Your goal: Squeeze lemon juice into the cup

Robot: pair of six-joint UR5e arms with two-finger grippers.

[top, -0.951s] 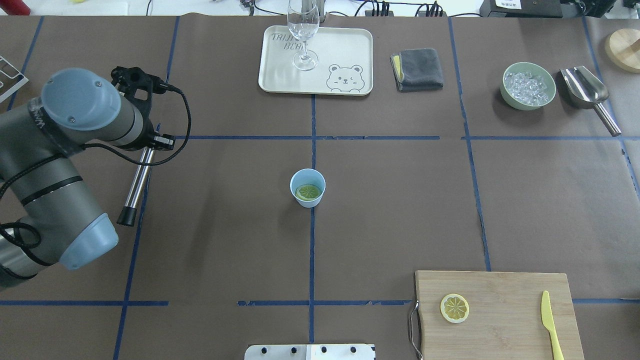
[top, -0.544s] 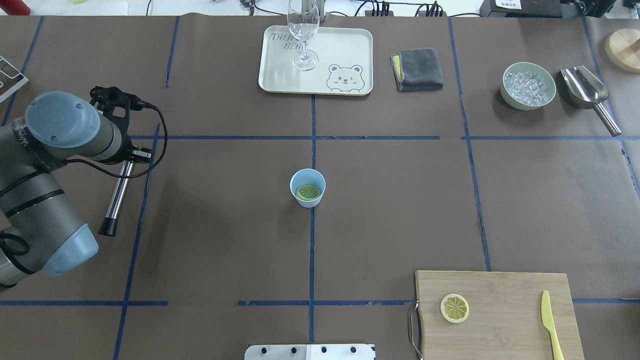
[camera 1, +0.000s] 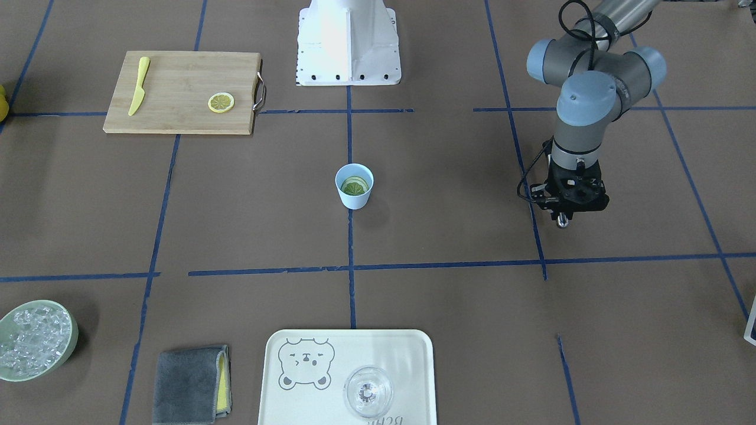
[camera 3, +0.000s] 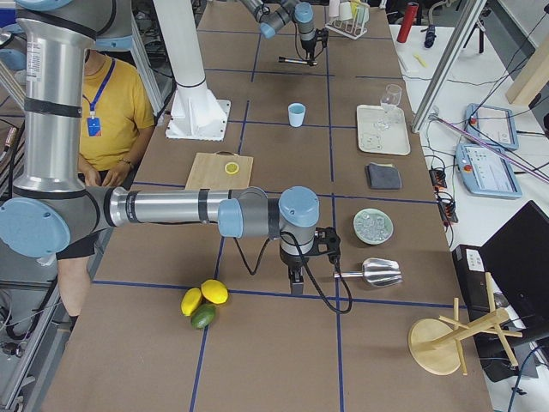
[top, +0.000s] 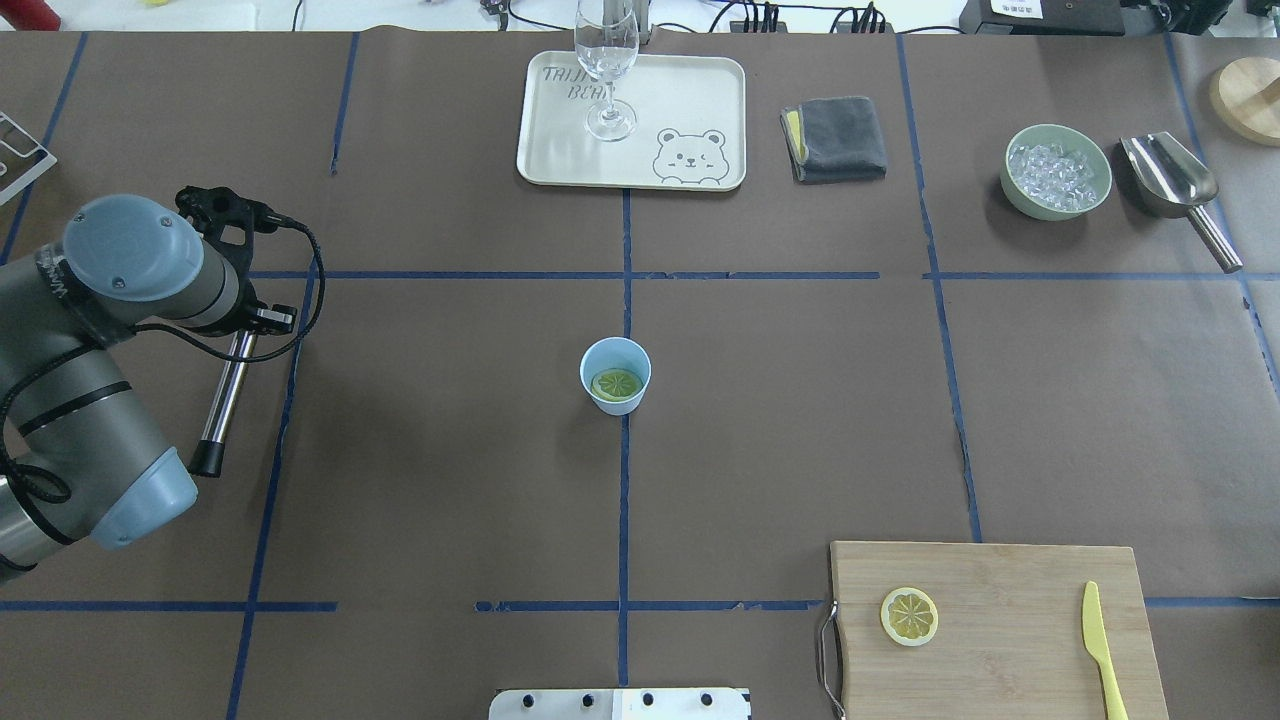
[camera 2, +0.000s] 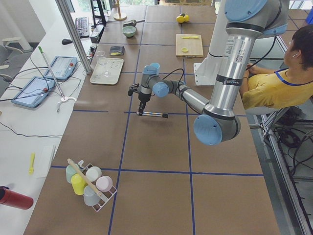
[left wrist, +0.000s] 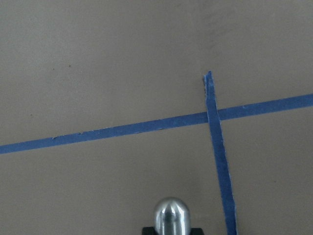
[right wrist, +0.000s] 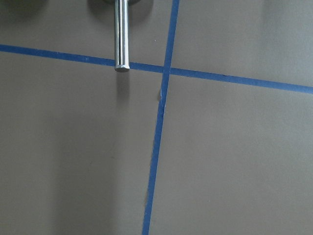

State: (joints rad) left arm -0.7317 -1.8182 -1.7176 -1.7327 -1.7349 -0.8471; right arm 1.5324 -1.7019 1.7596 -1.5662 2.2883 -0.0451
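Observation:
The pale-blue cup point(top: 600, 398) stands at the table's centre, with a lemon slice point(top: 616, 383) lying inside it; both also show in the front view, the cup point(camera 1: 356, 202) and the slice point(camera 1: 355, 188). A second lemon slice point(top: 909, 615) lies on the wooden cutting board point(top: 1000, 580). My left gripper point(top: 243, 325) is far to the left of the cup. It is shut on a metal rod with a black tip point(top: 222, 400) and holds it above the table. My right gripper point(camera 3: 296, 283) shows in the exterior right view, near the scoop; I cannot tell whether it is open or shut.
A tray point(top: 700, 100) with a wine glass point(top: 608, 70) is at the back centre. Right of it are a grey cloth point(top: 835, 138), a green bowl of ice point(top: 1040, 208) and a metal scoop point(top: 1170, 180). A yellow knife point(top: 1100, 645) lies on the board.
My left arm has moved left and back toward the robot's side, carrying the rod with it. The cup and the lemon slices have not moved.

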